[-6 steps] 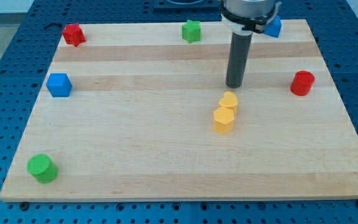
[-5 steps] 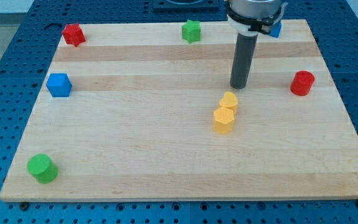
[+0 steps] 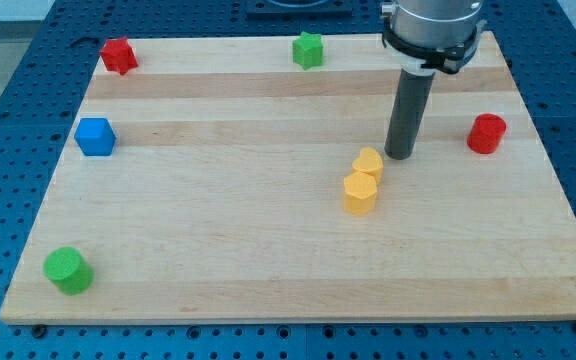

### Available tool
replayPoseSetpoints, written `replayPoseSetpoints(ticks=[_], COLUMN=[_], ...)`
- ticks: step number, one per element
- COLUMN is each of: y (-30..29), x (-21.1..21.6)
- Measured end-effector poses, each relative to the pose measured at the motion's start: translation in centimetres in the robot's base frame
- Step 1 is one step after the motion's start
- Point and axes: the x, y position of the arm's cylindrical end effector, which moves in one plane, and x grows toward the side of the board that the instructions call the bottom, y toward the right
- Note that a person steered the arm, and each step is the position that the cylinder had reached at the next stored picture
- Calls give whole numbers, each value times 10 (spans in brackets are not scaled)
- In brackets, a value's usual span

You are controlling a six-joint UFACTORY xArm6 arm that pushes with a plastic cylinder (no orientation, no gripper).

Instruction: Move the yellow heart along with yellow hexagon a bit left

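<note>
Yellow heart (image 3: pixel 369 163) and yellow hexagon (image 3: pixel 360 192) sit touching, right of the board's (image 3: pixel 268 270) centre, heart nearer the top edge; my tip (image 3: pixel 400 156) stands just right of the heart, seemingly not touching; it is a bare rod, grasping nothing; I judge the leftward push not yet begun, all of it remaining.

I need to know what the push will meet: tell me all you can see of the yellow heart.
The yellow heart is a small, matte, plastic-looking block lying flat near the board's middle. Its lower edge touches the yellow hexagon just below it. My tip stands close at its right, slightly higher in the view, seemingly not touching.
</note>
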Motion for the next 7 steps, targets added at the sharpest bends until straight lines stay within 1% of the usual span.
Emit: replayPoseSetpoints(ticks=[1, 5, 6, 7], y=[0, 10, 5, -16], x=[8, 15, 16, 16])
